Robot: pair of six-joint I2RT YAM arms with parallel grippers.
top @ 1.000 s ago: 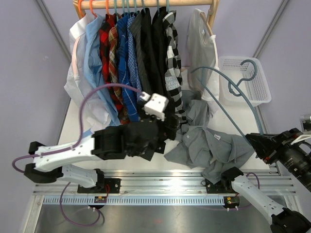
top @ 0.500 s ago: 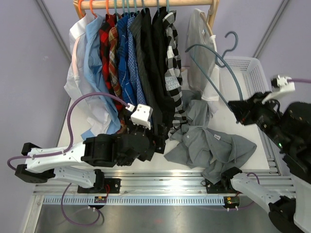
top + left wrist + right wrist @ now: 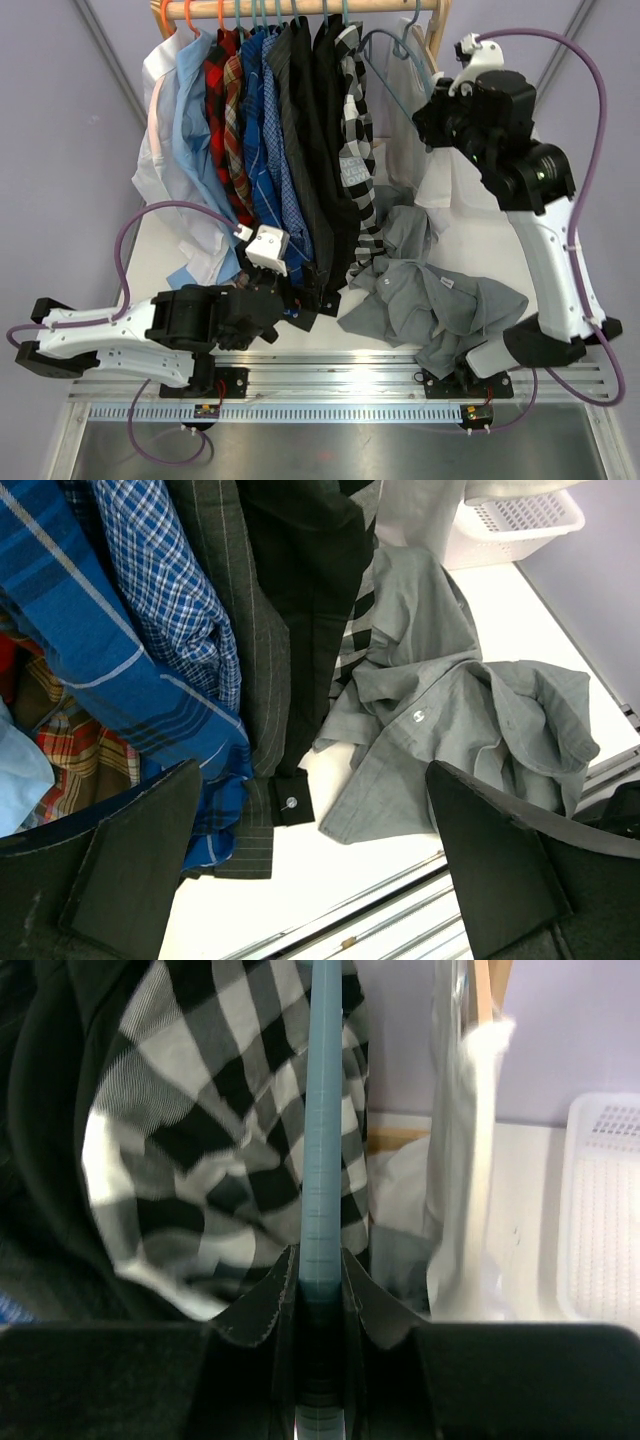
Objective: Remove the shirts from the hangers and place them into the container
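Note:
A row of shirts [image 3: 270, 120] hangs on hangers from a wooden rail [image 3: 300, 5], ending in a black-and-white check one [image 3: 355, 110] [image 3: 220, 1110]. A plain grey shirt [image 3: 440, 300] [image 3: 450, 730] lies crumpled on the table. My right gripper [image 3: 425, 108] [image 3: 320, 1260] is raised beside the check shirt, shut on a bare grey-blue hanger [image 3: 405, 55] [image 3: 322, 1110]. My left gripper [image 3: 300, 300] [image 3: 312, 770] hovers open and empty over the table's front, by the shirt hems. The white container [image 3: 510, 520] [image 3: 605, 1210] stands at the back right, hidden by the right arm in the top view.
A pale garment in clear plastic [image 3: 400, 130] [image 3: 465, 1160] hangs at the rail's right end. The rack's wooden upright [image 3: 437, 30] stands just behind my right gripper. Metal rails [image 3: 330, 375] run along the table's near edge.
My right arm has swung up from the table's right side to the rail, carrying the bare hanger. My left arm has drawn back toward the near left, still open.

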